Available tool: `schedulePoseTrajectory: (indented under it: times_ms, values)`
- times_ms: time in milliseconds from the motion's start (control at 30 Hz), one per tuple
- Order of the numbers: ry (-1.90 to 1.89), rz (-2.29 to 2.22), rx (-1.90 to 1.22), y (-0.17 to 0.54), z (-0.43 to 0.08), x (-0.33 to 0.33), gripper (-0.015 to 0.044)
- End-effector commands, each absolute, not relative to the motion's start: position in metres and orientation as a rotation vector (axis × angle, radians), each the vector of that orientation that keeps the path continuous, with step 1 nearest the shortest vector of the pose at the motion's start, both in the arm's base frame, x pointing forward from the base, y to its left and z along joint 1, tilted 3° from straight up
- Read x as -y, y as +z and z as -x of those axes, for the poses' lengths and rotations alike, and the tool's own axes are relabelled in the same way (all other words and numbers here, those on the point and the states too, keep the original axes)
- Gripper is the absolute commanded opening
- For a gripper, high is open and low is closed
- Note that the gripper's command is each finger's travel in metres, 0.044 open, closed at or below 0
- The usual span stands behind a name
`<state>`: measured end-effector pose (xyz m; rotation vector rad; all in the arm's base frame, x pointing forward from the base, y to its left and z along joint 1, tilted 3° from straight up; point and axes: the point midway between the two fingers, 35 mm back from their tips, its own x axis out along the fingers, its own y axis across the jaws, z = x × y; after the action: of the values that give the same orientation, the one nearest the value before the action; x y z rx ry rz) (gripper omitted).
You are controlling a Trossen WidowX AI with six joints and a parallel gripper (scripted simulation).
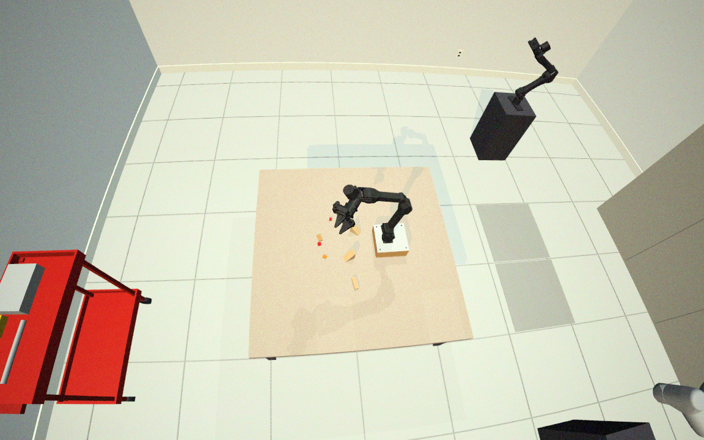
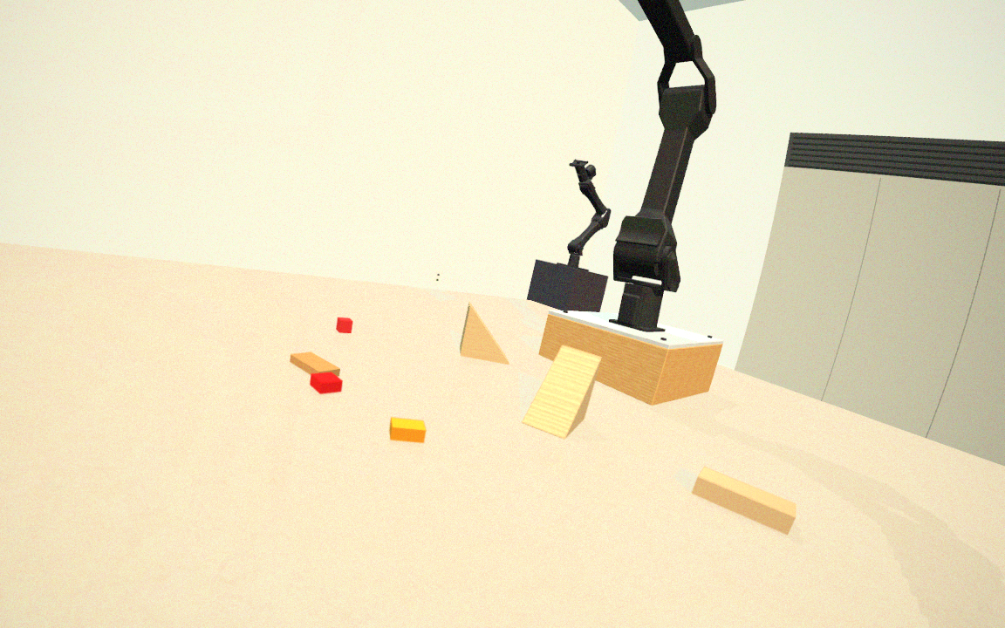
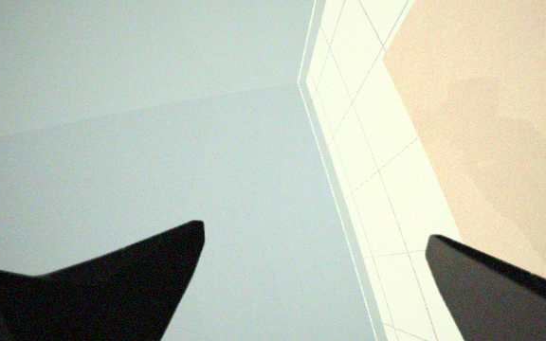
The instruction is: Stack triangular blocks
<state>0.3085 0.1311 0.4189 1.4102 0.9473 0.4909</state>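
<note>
One triangular block (image 2: 481, 338) (image 1: 355, 231) stands near the robot base, its triangular end showing in the exterior view. The other triangular block (image 2: 562, 390) (image 1: 349, 255) stands apart from it, its sloped face turned towards the exterior camera. My gripper (image 1: 338, 230) (image 3: 315, 232) is open and empty, raised high above the table (image 1: 289, 306). In the top view it overlaps the area just left of the first triangular block. It is out of sight in the exterior view. Neither triangular block shows in the wrist view.
Two red cubes (image 2: 344, 324) (image 2: 325, 382), a flat wooden block (image 2: 314, 364) and an orange block (image 2: 406, 430) lie on the table's left part. A long wooden block (image 2: 743, 500) (image 1: 355, 282) lies apart from them. The robot's base box (image 2: 615, 366) (image 1: 390, 253) is to the right.
</note>
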Motion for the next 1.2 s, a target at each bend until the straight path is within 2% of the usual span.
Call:
schedulePoseTrajectory:
  times_ms: [0,833,1167]
  values:
    - [0.443,-1.171,-0.868,0.363,-0.287,-0.126,0.0440]
    - [0.341,0.163,-0.820,0.056,-0.172,-0.057,0.0440]
    - [0.343,0.217,-0.824,0.044,-0.168,-0.053,0.0440]
